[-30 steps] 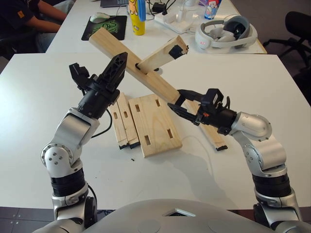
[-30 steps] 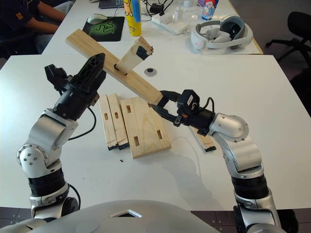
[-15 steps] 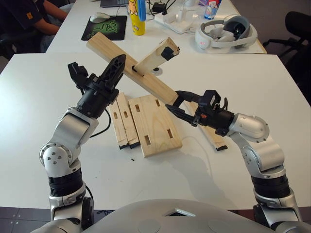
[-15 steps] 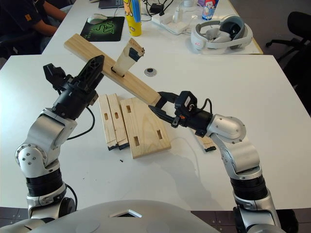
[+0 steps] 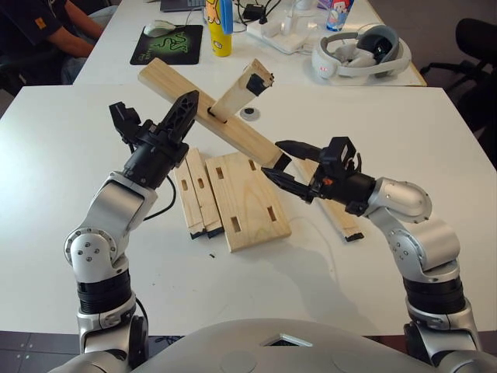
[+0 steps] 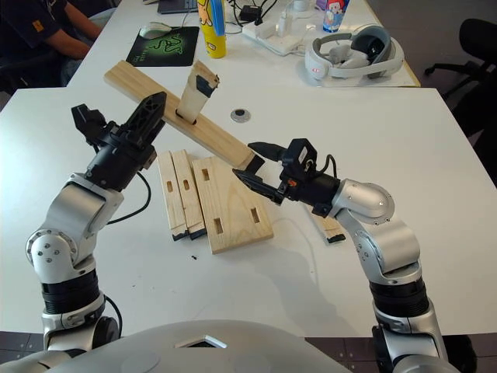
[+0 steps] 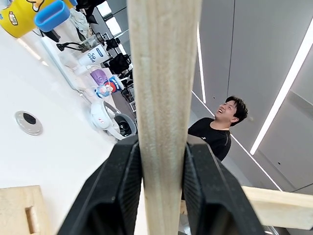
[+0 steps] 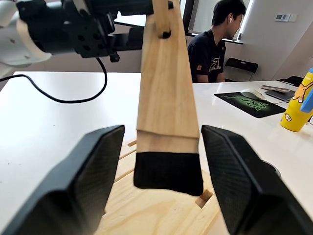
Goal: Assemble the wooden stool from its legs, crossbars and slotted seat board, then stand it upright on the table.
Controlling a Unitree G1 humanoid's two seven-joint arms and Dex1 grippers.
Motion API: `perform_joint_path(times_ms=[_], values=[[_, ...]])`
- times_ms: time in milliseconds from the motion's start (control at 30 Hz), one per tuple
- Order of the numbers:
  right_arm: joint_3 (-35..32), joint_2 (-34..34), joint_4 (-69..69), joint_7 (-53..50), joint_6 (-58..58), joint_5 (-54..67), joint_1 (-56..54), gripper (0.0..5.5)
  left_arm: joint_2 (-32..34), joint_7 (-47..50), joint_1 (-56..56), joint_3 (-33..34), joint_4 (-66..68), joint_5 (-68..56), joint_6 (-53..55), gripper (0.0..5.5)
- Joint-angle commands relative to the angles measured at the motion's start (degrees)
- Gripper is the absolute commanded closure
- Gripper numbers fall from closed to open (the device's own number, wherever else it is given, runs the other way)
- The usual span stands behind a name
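My left gripper (image 5: 185, 118) is shut on a long wooden leg (image 5: 252, 140), held slanting above the table. A short crossbar (image 5: 242, 87) stands out of the leg's slot, pointing up and away. The leg's black-capped lower end (image 8: 168, 171) sits between the fingers (image 8: 93, 176) of my right gripper (image 5: 273, 158), which is open and straddles it without closing. Under them the slotted seat board (image 5: 248, 198) lies flat on the table, with two more slotted pieces (image 5: 194, 194) beside it. In the left wrist view the leg (image 7: 164, 98) is clamped between the pads (image 7: 120, 191).
Another wooden piece (image 5: 342, 221) lies under my right forearm. A cable grommet (image 5: 250, 113) sits in the table behind the leg. On the far table are a headset (image 5: 357, 50), a yellow bottle (image 5: 220, 23) and a mouse pad (image 5: 172, 39).
The leg has turned in my left gripper, so the crossbar's free end swung left and more upright. My right gripper shifted slightly left around the leg's lower end and opened wider.
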Motion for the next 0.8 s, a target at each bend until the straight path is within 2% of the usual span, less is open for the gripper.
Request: perform_joint_path(times_ms=[33,133,200,333,433,600,800], values=[[-7.1,-5.9,3.4,4.8,6.7,8.4,-0.9,2.61,2.8,-0.9,2.0,1.7,1.2,4.4,0.1,4.44],[-13.5,-7.3,8.8,4.4,10.6,14.2,-2.9,2.61,4.6,-0.5,2.9,3.7,0.9,4.9,0.3,4.44],[-14.7,-6.1,11.5,1.0,9.9,13.0,-4.1,2.61,5.7,0.0,3.0,4.5,0.2,4.2,1.0,4.44],[-7.2,-5.3,10.2,-3.0,1.6,-0.2,1.0,2.61,12.1,2.1,2.5,3.5,-0.2,3.2,6.8,4.44],[-2.8,-4.1,9.5,-5.9,-5.6,-8.8,5.6,2.61,16.4,7.6,1.9,2.9,-1.8,1.8,10.2,4.44],[-0.4,2.1,5.8,-12.3,-7.9,-11.9,10.3,2.61,17.1,11.3,-0.6,1.2,-2.1,-1.1,11.1,4.44],[1.1,4.5,4.7,-15.4,-9.4,-14.7,12.4,2.61,17.9,18.6,0.4,-2.6,-3.6,-5.2,11.8,4.44]])
